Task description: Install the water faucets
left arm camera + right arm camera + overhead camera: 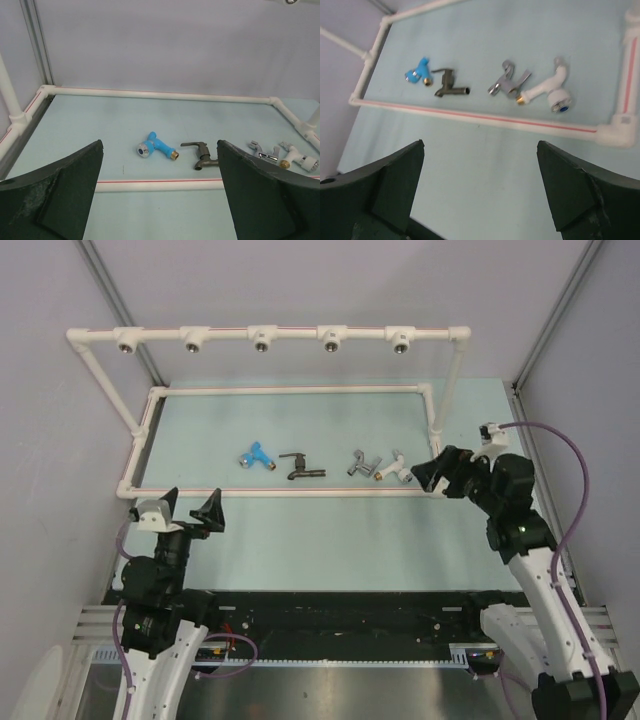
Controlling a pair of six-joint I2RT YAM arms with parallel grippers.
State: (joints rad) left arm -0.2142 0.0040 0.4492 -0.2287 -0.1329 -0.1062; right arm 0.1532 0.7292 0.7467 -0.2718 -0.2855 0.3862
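Left gripper (190,506) and right gripper (430,472) of mine gape wide, empty; right sits centre-right beside the white plastic lever-handled faucet (395,469), likely my first pick.

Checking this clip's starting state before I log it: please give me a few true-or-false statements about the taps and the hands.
1. The silver-grey metal tap lies on the pale green mat inside the low white pipe frame. True.
2. The left hand grips the blue plastic tap. False: it is open and empty; that tap lies on the mat.
3. The dark brown metal tap lies between the blue tap and the silver-grey one. True.
4. The white plastic tap is screwed into a round metal socket on the raised white pipe rail. False: it lies on the mat, nearest the open right hand; all five sockets are empty.
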